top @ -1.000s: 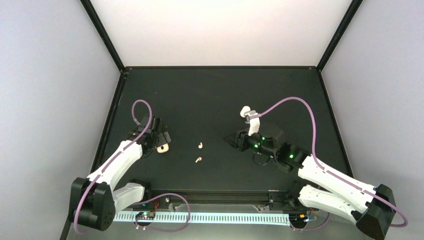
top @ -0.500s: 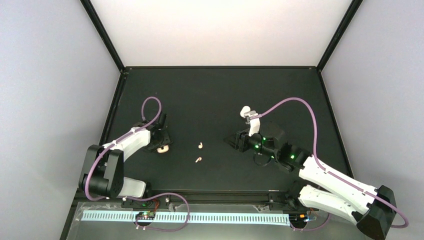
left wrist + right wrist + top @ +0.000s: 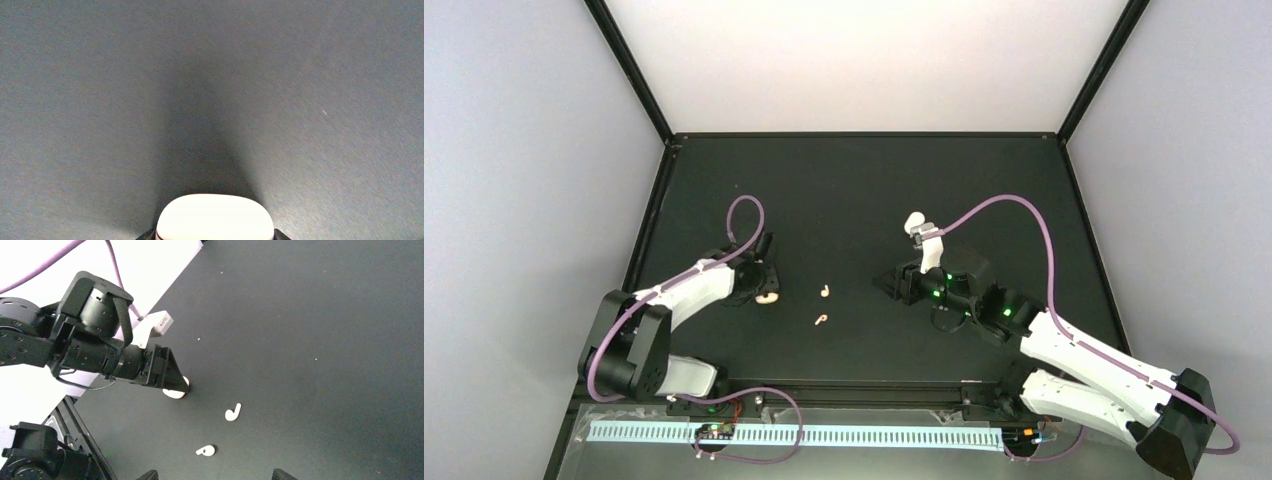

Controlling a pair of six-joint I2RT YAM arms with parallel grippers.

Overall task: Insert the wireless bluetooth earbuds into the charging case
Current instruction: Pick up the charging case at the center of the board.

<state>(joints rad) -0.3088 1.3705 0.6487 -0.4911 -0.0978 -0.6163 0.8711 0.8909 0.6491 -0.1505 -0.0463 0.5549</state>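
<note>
We are seeing the left tool (image 3: 766, 292) flanking the charging case (image 3: 215, 220), grip unclear; two earbuds (image 3: 232, 412) are lying between it and the wide, empty right tool (image 3: 886, 284).

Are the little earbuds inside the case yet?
No, out. Both earbuds lie bare on the table, apart from the case.

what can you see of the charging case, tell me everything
The charging case is small, smooth, glossy cream-white plastic with rounded corners. It sits on the black table, near two loose earbuds, caught between the fingertips of the left gripper, which seem to touch both its sides. Whether its lid is open cannot be told.
</note>
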